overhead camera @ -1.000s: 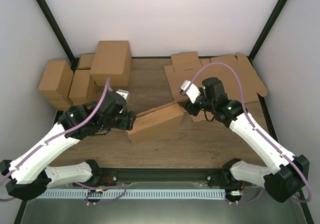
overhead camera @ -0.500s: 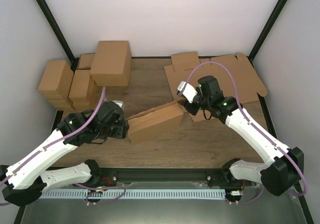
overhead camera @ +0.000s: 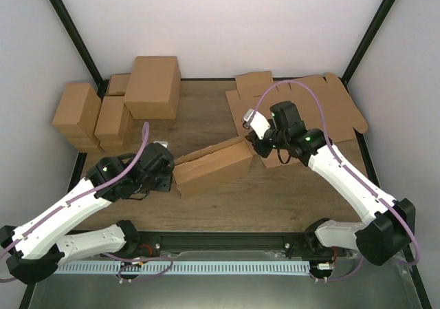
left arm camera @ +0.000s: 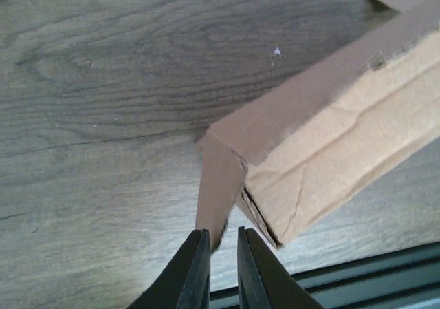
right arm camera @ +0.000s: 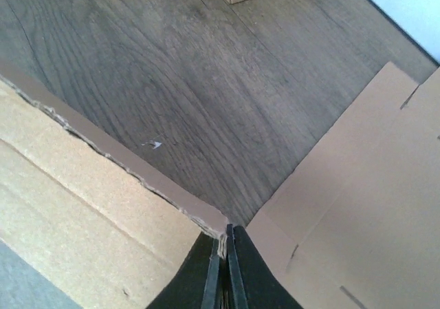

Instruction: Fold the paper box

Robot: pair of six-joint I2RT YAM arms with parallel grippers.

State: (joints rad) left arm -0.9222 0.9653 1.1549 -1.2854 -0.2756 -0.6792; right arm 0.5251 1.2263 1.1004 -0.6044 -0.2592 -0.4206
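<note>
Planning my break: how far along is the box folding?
Done: the paper box is raised into a long, partly closed shell. In hand: the left pincer pinches its end flap, and the right pincer pinches the opposite corner. Left: that flap sticks out, untucked.

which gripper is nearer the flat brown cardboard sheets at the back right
Right. The right gripper pinches the brown cardboard paper box beside the flat brown cardboard sheets; the left gripper is at the box's opposite end, farther away.
</note>
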